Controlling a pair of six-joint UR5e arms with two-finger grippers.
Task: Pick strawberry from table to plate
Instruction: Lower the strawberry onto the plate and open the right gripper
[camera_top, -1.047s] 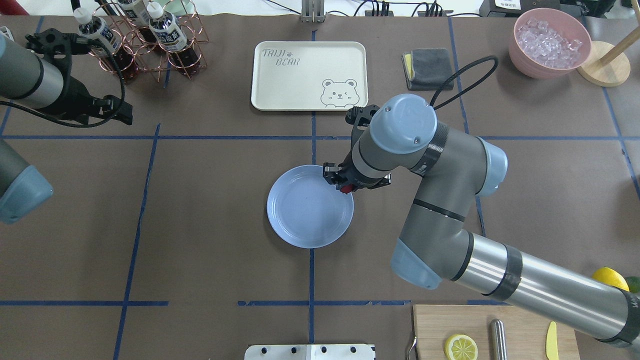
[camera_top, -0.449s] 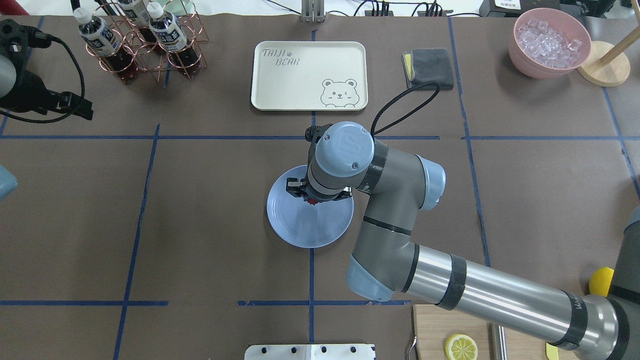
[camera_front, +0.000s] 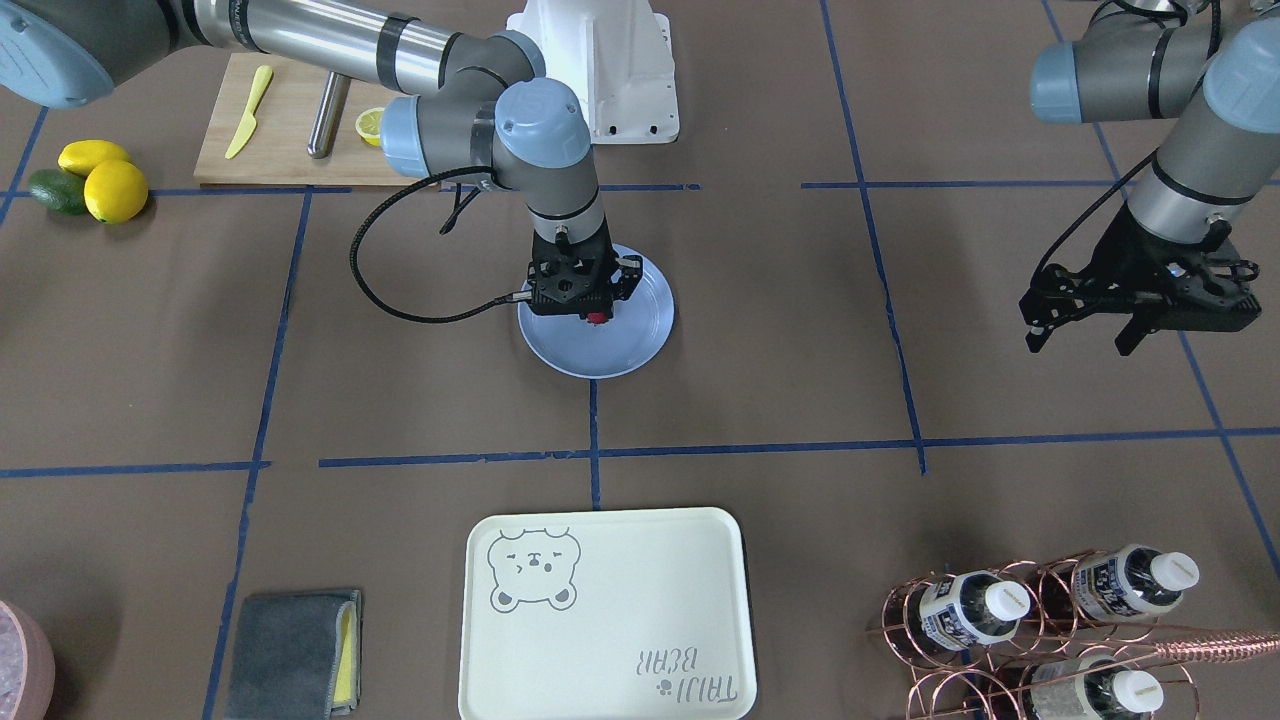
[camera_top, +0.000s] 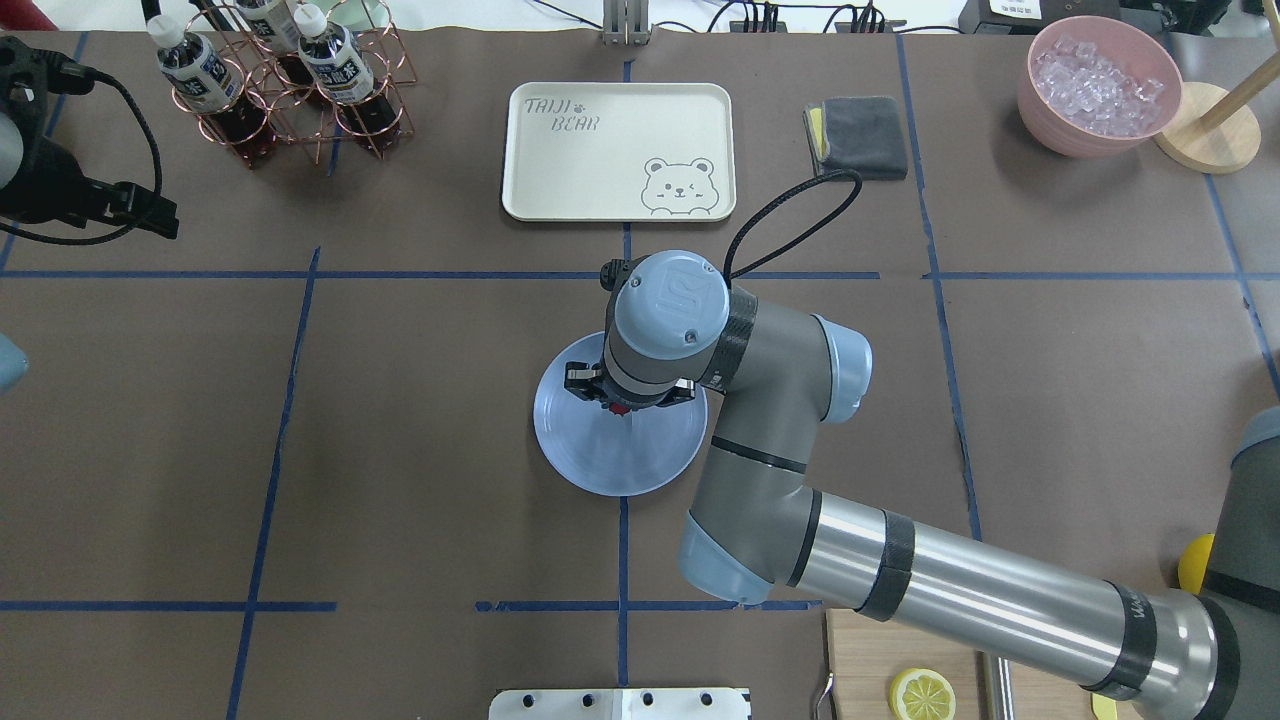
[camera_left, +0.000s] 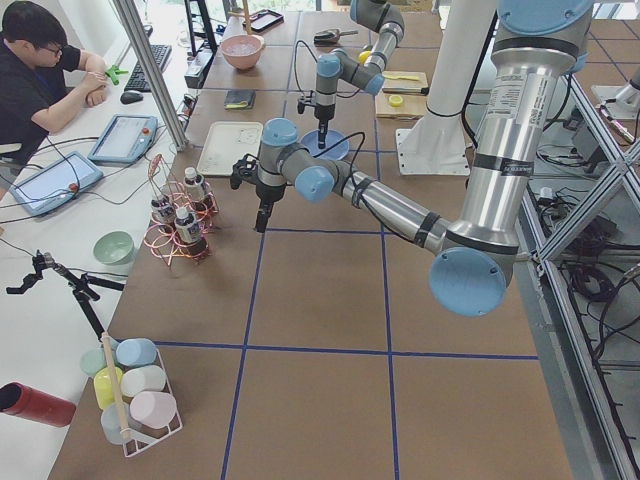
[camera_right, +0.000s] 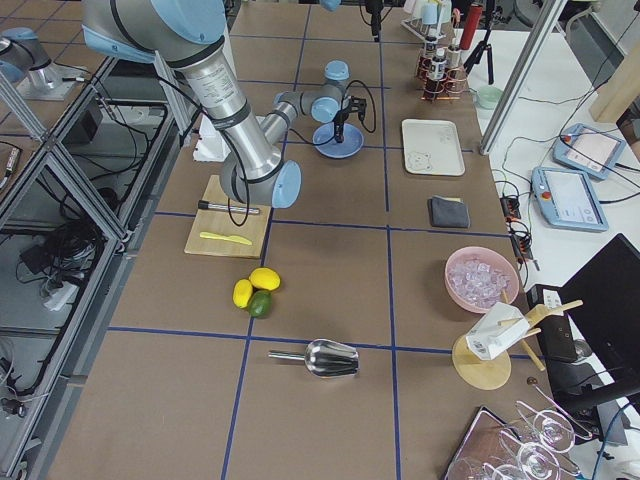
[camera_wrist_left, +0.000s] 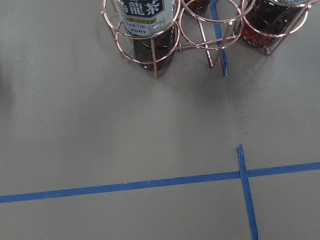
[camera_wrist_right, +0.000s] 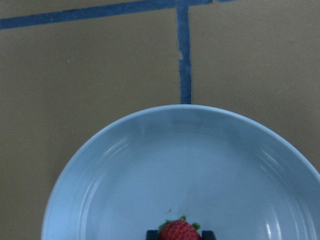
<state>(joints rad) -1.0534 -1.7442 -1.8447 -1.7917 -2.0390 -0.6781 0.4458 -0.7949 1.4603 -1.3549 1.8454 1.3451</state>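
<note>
**A:** Where is the berry just now?

**B:** The small dark red strawberry (camera_wrist_right: 179, 231) is pinched between the pads of the right claw (camera_front: 594, 314). It sits over the far half of the round, shallow, pale blue-grey glossy plate (camera_top: 600, 460) in the middle of the brown paper-covered table (camera_top: 400, 450). I cannot tell whether it hangs above the plate or already touches it.

**A:** What could go wrong from here?

**B:** If the pads part while the berry is still high, I'd expect it to bounce or roll on the glossy surface, and the low rim may not stop it. A soft berry might also cling to one pad and lift away again. If the claw drops too far, it could press on the plate and shove it across the paper.

**A:** And the other arm?

**B:** The left claw (camera_front: 1082, 338) is spread and holds nothing. It is well apart at the table's far left, near the copper wire bottle rack (camera_top: 290, 85).

**A:** What differs from a second ago?

**B:** Then the right claw was at the plate's right rim. It has since moved left over the plate's inner area, with only a slight shift in the last moments. The left arm has also pulled further left.
</note>
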